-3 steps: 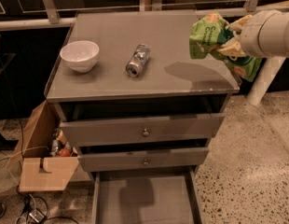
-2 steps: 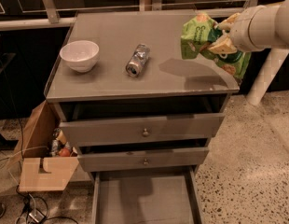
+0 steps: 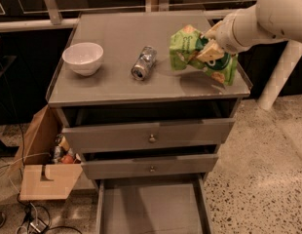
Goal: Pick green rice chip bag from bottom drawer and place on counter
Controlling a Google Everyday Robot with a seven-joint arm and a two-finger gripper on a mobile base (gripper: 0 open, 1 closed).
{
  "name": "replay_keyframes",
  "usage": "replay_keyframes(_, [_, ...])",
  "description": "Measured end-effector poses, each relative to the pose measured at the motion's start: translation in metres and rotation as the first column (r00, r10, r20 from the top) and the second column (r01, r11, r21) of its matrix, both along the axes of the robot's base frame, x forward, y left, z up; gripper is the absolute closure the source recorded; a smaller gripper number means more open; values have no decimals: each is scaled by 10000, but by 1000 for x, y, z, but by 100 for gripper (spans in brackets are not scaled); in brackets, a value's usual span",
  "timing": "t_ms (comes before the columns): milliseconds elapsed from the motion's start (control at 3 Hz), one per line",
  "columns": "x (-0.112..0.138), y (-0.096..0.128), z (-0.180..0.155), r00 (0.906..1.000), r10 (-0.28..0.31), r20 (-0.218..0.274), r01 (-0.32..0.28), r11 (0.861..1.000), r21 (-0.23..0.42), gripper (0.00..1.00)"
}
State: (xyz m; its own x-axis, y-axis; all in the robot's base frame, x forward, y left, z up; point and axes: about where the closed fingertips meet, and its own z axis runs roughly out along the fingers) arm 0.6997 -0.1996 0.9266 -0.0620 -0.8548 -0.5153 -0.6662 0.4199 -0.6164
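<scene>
The green rice chip bag is held just above the right part of the counter, its shadow on the top below it. My gripper is shut on the bag, reaching in from the right on a white arm. The bottom drawer is pulled open at the front of the cabinet and its grey floor is bare.
A white bowl stands at the counter's left. A silver can lies on its side in the middle, just left of the bag. Two knobbed drawers sit above the bottom one. A cardboard box stands on the floor left of the cabinet.
My gripper has carried the bag leftward and lower, from beyond the counter's right edge to over its right part.
</scene>
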Motion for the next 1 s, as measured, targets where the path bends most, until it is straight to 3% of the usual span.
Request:
replay_keyframes(333, [6,20,-24,9976,237,-648,-236,9997,36,100])
replay_keyframes(667, [5,23,-37,9952,242,-952,-242,9997,16,100])
replay_keyframes(1000, [5,23,-37,9952,243,-953,-242,9997,16,82])
